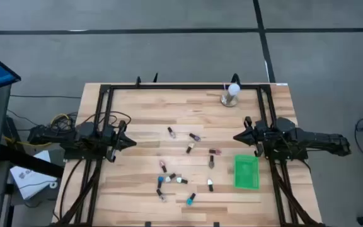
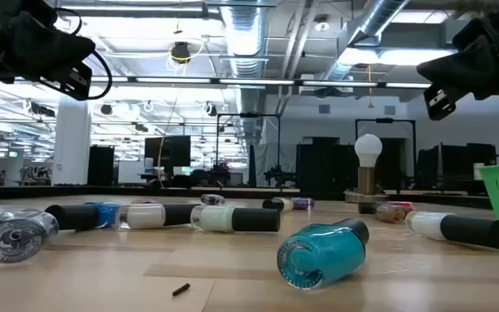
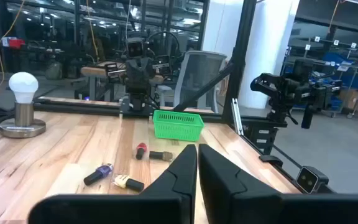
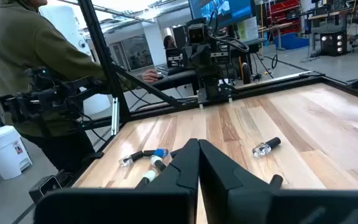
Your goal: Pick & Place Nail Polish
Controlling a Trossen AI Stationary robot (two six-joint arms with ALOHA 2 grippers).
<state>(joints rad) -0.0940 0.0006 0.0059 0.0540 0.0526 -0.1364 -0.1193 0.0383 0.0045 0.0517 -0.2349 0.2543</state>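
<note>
Several tiny nail polish bottles (image 1: 181,167) lie on their sides in the middle of the wooden table. One of them is a teal bottle (image 2: 323,253) at the near side, which also shows in the high view (image 1: 190,198). My left gripper (image 1: 131,142) hangs shut above the table's left part, clear of all bottles; its fingertips (image 3: 197,155) are together. My right gripper (image 1: 237,137) hangs shut above the right part, just far of a green basket (image 1: 246,172); its fingertips (image 4: 198,149) are together too.
A white light bulb on a round metal base (image 1: 232,94) stands at the far edge. The green basket stands on the table at the right. Black frame rails (image 1: 181,87) border the table. A person in an olive sleeve (image 4: 30,56) stands beyond the left side.
</note>
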